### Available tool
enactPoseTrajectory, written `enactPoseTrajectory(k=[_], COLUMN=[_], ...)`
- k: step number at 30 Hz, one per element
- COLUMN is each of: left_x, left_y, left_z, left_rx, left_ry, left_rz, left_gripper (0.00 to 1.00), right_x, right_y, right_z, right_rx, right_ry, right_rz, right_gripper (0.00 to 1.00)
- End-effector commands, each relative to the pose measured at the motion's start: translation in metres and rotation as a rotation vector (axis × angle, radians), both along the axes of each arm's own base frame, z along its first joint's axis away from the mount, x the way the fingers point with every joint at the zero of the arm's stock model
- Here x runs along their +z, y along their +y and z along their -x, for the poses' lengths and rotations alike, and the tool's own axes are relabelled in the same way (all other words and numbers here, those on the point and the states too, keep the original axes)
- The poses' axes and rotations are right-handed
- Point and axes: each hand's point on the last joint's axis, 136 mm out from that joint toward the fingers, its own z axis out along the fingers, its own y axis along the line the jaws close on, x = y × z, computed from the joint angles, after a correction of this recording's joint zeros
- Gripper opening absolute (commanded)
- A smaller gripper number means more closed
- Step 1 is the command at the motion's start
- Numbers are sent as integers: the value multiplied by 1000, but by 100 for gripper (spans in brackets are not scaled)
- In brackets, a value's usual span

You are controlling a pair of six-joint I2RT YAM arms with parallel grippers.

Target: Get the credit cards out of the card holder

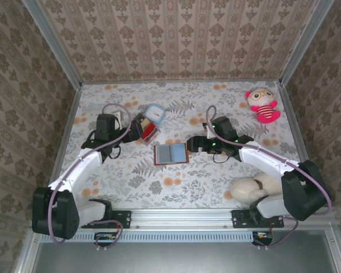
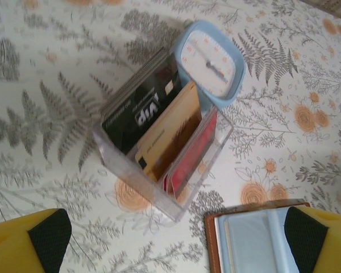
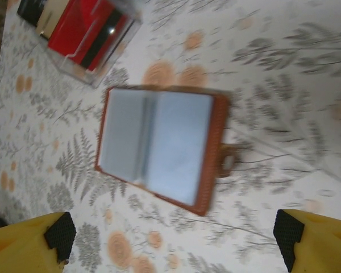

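Top external view: the card holder lies open on the counter. The left gripper hangs by a clear box of cards, jaws wide apart. The right gripper, just right of the holder, is also spread.

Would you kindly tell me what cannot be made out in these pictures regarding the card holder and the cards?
- Card holder sleeves: right wrist view is blurred, top view too small to show any cards left inside.
- Rest of the card holder, left wrist view: cut by the bottom edge and a yellow finger.
- Cards in the clear box: overlapping, count unclear.
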Motion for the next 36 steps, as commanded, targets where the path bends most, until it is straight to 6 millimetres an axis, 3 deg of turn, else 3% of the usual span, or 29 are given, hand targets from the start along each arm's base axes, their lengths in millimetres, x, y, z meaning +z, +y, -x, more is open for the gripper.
enactPoseTrajectory(k=[1,9,15,22,28,36], left_x=[7,-27,-42,-63,-78,-93], left_y=[-5,-28,-60,-100,-111,-120], left_z=[5,28,39,55,58,58], left_rx=[65,76,-1,-58,-50,-41], left_ry=[13,170,231,303,352,403], left_rz=[142,242,251,286,286,295], left_gripper=[100,95,90,76,57,47], right_x=[-6,-40,-52,-71,-83,-89], right_y=[20,53,52,52,53,49], right_z=[-1,1,-7,-9,-6,-3], right_rx=[-30,-73,-119,-126,-103,-84], right_ry=[40,155,184,238,273,283], right_rz=[32,104,135,192,214,213], right_gripper=[91,81,78,64,59,58])
